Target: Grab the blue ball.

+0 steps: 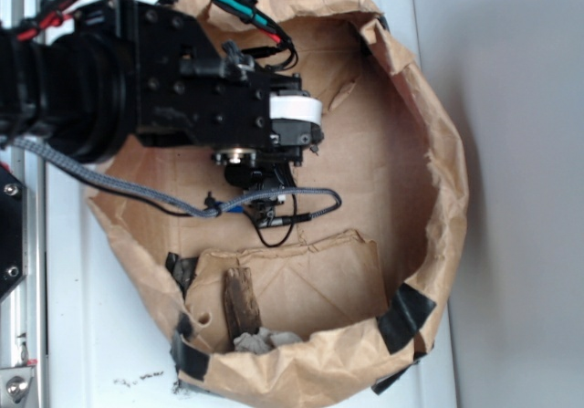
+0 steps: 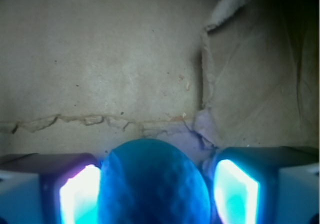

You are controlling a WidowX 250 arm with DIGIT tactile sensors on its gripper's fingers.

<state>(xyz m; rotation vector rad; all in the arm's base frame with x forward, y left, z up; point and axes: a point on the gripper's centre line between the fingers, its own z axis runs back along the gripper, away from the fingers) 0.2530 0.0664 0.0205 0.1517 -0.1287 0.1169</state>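
Teal-blue ball point(image 2: 152, 184), one, between two claw point(image 2: 159, 191) fingers point(image 2: 236, 189)

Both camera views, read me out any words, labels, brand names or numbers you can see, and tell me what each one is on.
None can be read in either view.
White label on the arm: blank or too blurred to tell.
Brown paper bag, blue ball, gripper: no text shows.

A lab-like test bench: white tabletop point(image 1: 91, 335), taped paper bag point(image 1: 429, 152), metal rail point(image 1: 18, 353).
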